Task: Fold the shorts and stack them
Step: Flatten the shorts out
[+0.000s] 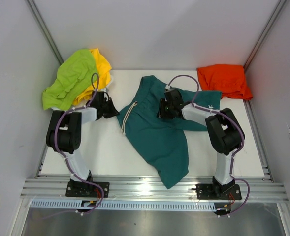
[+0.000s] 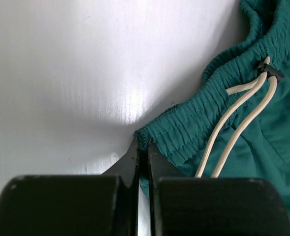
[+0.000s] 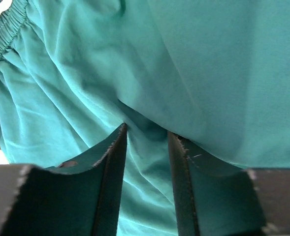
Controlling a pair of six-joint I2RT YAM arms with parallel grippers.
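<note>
The left end effector [image 2: 144,143] and right end effector [image 3: 147,130] are fitted with black fingers [image 2: 129,169]; the white-and-black arms [image 1: 78,160] are trailed by purple cables [image 1: 184,76].

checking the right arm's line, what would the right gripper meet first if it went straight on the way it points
The soft teal green fabric shorts: a fold lies right at the tips of the right gripper, between its part-open jaws. It may already touch; depth is unclear.
</note>
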